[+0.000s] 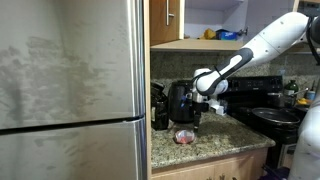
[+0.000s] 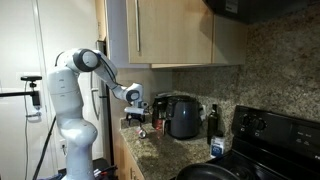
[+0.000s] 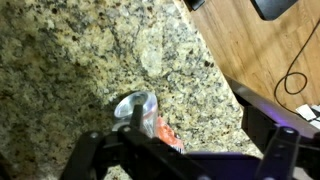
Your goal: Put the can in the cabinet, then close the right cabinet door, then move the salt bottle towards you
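Observation:
The can (image 1: 185, 135) is a drink can lying on its side, with a silver end and a pinkish-red body. It sits on the granite counter in front of the black appliances and also shows in an exterior view (image 2: 142, 133). My gripper (image 1: 205, 106) hangs open a little above it and is empty. In the wrist view the can (image 3: 142, 110) lies between the open fingers (image 3: 180, 152), nearer the left one, partly hidden by the gripper body. The wooden cabinet (image 1: 200, 42) stands open above, showing a pale interior; it also shows from the side (image 2: 180, 35). A small white bottle (image 2: 216, 147) stands by the stove.
A steel fridge (image 1: 70, 90) fills the left. A black coffee maker and a larger black air fryer stand at the back of the counter. A dark bottle (image 2: 212, 118) and a black stove (image 1: 270, 112) are nearby. Yellow and blue items (image 1: 222, 34) sit on the cabinet shelf. The counter edge (image 3: 225, 80) drops to a wood floor.

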